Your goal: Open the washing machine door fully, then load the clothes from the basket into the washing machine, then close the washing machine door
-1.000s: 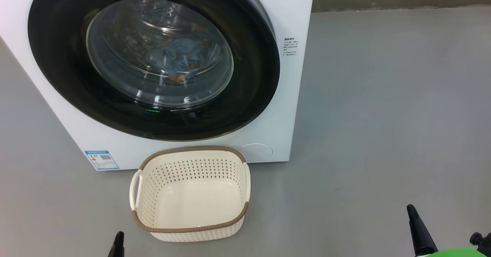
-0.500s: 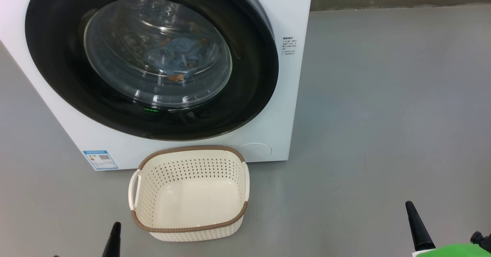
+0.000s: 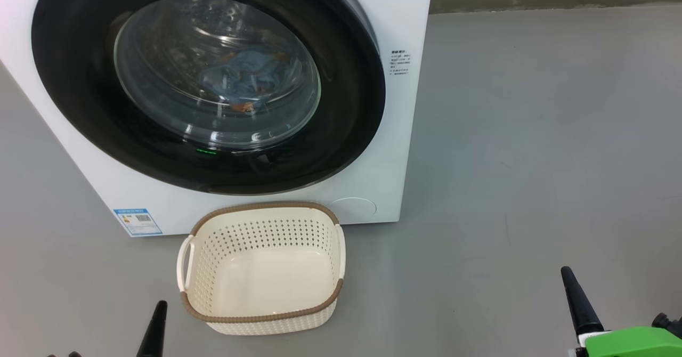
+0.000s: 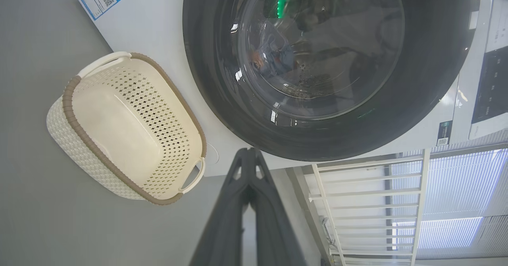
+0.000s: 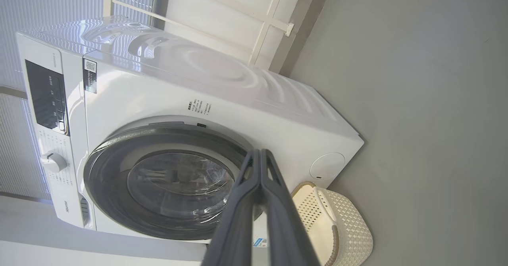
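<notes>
**Door shut, basket empty, both arms low**

Head view: the big round washing machine door (image 3: 213, 74), with a glossy black rim and a bulging clear glass centre, lies flush on the white boxy washing machine (image 3: 407, 149). Behind the glass I see the light blue clothes with orange pattern (image 3: 248, 77) in the drum, so the load is where the task wants it. The small cream perforated plastic basket (image 3: 261, 317) with a brown rim stands empty on the grey floor (image 3: 533, 133), just in front of the machine. I think it is there to keep each carry short. My left gripper (image 3: 153, 330) and right gripper (image 3: 578, 303) point up at the lower corners, well apart from everything.

Left wrist view: the left fingers (image 4: 232, 202) are pressed together and hold nothing. The basket and the door lie ahead of them.

Right wrist view: the right fingers (image 5: 242, 210) are also together and empty, aimed toward the door. I judge that all three steps are done, and this is why the arms rest clear.
</notes>
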`<state>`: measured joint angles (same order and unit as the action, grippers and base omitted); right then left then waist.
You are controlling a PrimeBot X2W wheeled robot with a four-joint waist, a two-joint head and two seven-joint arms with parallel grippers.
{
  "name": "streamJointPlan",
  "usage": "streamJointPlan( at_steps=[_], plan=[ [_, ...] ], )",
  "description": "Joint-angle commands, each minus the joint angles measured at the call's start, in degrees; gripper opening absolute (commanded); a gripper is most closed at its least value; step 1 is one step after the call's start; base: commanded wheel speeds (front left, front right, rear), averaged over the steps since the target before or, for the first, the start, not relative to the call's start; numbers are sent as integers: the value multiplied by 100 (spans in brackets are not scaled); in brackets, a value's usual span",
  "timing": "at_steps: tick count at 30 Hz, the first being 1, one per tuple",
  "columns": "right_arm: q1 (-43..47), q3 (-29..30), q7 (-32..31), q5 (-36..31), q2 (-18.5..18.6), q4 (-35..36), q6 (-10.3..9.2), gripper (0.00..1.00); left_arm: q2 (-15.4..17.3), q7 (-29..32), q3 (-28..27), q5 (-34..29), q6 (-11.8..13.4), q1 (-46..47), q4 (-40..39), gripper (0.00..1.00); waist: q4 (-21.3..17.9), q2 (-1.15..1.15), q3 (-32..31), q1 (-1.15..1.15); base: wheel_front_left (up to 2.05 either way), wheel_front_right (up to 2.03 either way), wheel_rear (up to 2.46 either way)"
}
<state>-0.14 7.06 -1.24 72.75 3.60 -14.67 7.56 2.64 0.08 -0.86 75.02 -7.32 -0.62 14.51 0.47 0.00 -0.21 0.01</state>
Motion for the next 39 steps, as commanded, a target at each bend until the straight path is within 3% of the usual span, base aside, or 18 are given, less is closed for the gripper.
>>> streamJointPlan(
  at_steps=[1, 29, 39],
  plan=[
    [-274, -59, -48, 184, 19, 132, 0, 0, 104, 47, -189, 178, -13, 313, -103, 0, -2, 0, 2, 0, 0, 0, 0],
    [-600, -51, -521, 1919, -71, 66, -7, 0, 120, 529, -431, 1804, -16, 666, -51, 0, -47, 0, 38, 0, 0, 0, 0],
    [-604, -52, -527, 1940, -72, 65, -8, 0, 110, 546, -448, 1812, -16, 671, -50, 0, -47, 0, 38, 0, 0, 0, 0]
  ],
)
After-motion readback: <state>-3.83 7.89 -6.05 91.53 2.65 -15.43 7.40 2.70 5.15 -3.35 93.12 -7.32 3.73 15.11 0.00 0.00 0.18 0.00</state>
